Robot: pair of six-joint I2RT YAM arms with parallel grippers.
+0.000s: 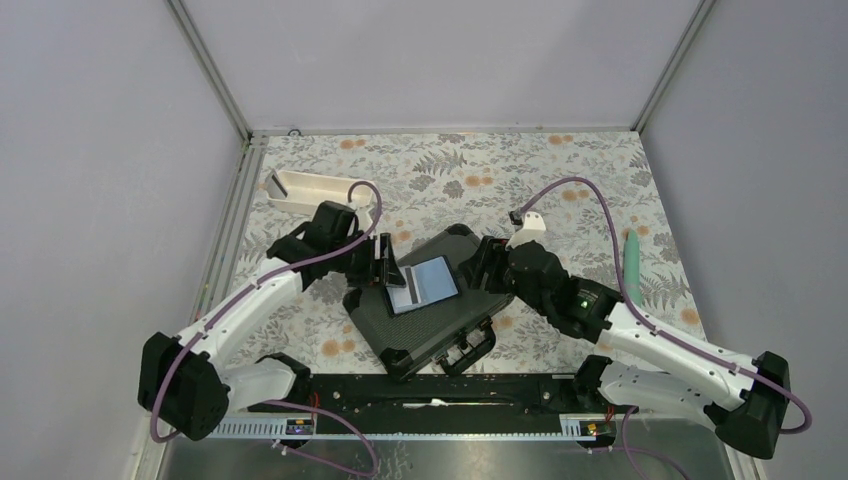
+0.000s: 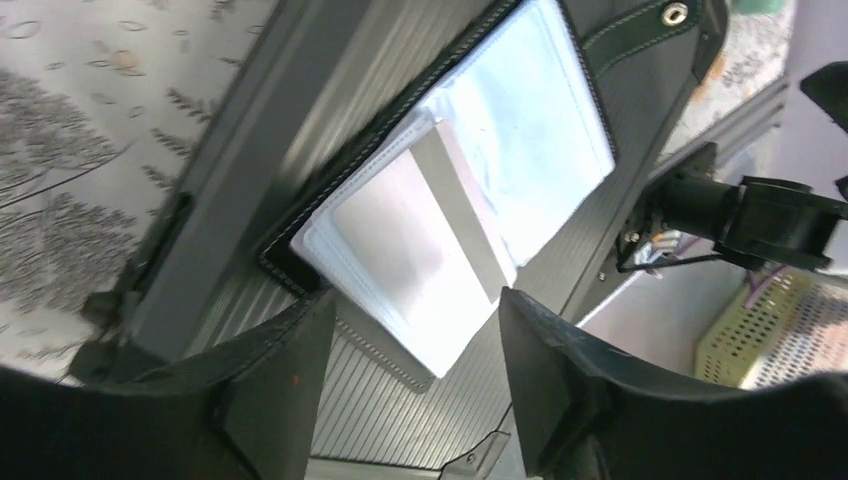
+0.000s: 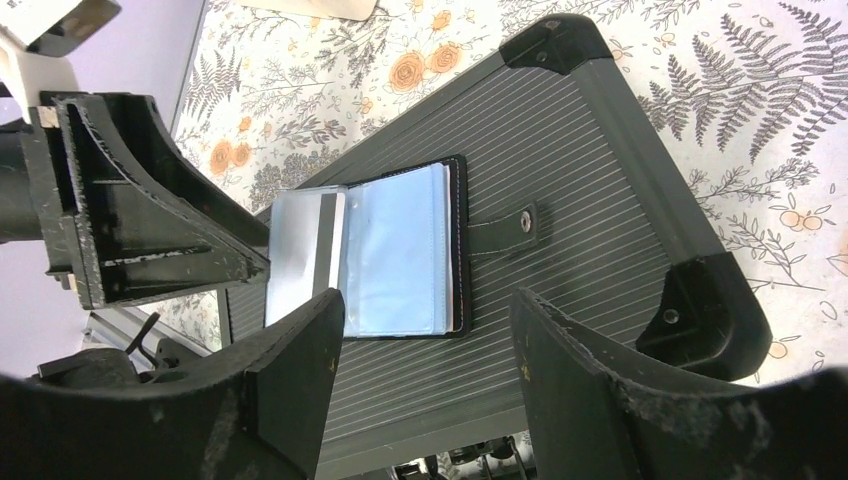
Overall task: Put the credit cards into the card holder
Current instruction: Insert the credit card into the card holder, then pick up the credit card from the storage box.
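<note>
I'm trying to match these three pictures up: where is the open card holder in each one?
Top view: the card holder sits dead centre.
Left wrist view: the card holder fills the upper middle.
Right wrist view: the card holder lies open at the centre.
Shared landmark: the ribbed black case under it.

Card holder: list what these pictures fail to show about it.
- Top external: card holder left edge, hidden behind left gripper.
- Left wrist: whether the striped card is inside a sleeve, blurred by glare.
- Right wrist: card holder's lower-left corner, covered by right gripper finger.
</note>
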